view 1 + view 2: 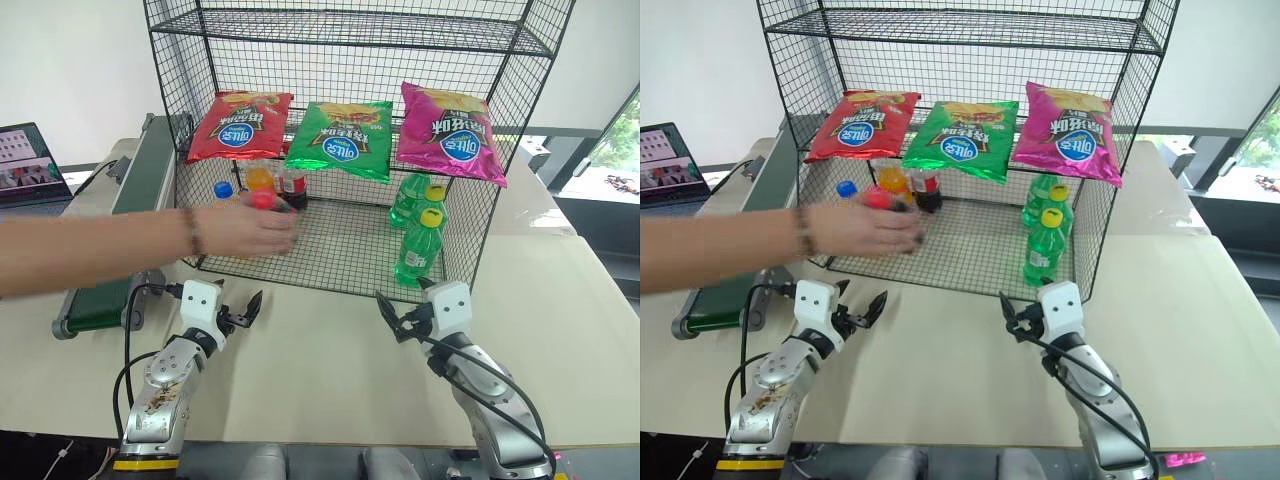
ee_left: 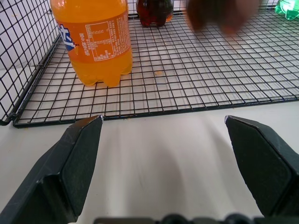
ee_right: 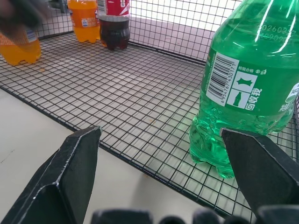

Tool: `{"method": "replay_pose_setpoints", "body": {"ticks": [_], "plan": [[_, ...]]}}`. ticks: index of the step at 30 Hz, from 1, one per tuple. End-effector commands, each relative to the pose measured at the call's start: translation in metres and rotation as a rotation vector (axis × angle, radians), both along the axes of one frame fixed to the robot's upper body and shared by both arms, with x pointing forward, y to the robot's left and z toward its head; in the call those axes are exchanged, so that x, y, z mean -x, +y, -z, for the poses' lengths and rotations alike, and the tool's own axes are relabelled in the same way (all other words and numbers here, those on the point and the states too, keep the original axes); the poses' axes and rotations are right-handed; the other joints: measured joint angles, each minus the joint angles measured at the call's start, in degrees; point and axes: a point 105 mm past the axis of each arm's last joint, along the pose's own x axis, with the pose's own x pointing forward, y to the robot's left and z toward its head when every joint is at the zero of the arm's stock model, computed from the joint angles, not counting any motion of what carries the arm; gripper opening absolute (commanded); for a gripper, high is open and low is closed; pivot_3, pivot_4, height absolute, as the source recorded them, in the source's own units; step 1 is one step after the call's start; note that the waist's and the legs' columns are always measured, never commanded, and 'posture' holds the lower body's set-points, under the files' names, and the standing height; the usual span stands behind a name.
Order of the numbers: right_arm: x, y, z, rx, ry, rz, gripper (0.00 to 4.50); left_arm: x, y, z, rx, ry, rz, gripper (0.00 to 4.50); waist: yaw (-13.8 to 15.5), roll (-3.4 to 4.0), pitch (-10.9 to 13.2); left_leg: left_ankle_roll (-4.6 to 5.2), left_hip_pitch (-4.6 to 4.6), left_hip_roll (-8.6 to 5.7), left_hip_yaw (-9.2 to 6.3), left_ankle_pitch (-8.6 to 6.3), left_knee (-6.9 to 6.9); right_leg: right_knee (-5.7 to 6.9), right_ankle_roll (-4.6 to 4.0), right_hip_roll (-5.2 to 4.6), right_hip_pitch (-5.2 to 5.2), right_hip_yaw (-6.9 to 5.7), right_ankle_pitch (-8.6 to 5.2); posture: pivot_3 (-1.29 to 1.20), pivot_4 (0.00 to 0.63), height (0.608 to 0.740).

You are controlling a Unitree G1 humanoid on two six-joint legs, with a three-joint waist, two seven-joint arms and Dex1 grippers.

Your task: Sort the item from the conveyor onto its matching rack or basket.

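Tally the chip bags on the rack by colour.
red bag: 1
green bag: 1
pink bag: 1
Total: 3

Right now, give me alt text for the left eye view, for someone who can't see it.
A person's hand reaches into the bottom tier of a black wire rack among drink bottles, under three hanging chip bags. The robot's left gripper and right gripper hover open over the table in front; a green conveyor runs along the left.
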Motion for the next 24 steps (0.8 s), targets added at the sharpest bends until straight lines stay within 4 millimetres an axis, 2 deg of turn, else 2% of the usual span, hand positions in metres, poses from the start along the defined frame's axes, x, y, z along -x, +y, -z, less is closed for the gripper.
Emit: {"method": "replay_pose_setpoints", "body": {"ticks": [1, 21, 24], "plan": [[-0.0003, 0.0008, -0.0115, -0.009, -0.054, -0.006, 4.5, -0.0023, -0.0003, -0.0149, 0.005, -0.055, 0.008, 4.46, 0.0, 0.0, 0.0, 0.0, 0.0, 0.0, 0.0, 0.0, 0.0, 0.0, 0.0, 0.0, 0.0, 0.0, 0.0, 0.0, 0.15, 0.738], [-0.0007, 0.0046, -0.0159, -0.011, -0.057, -0.009, 4.5, -0.0017, -0.0002, -0.0171, 0.016, -0.059, 0.004, 4.46, -0.01, 0.0, 0.0, 0.0, 0.0, 0.0, 0.0, 0.0, 0.0, 0.0, -0.01, 0.0, 0.0, 0.0, 0.0, 0.0, 0.15, 0.738], [-0.002, 0.0051, -0.0175, -0.014, -0.061, -0.021, 4.5, 0.001, 0.0031, -0.0235, 0.039, -0.076, 0.005, 4.46, -0.02, 0.0, 0.0, 0.0, 0.0, 0.0, 0.0, 0.0, 0.0, 0.0, -0.01, 0.0, 0.0, 0.0, 0.0, 0.0, 0.15, 0.738]]}}
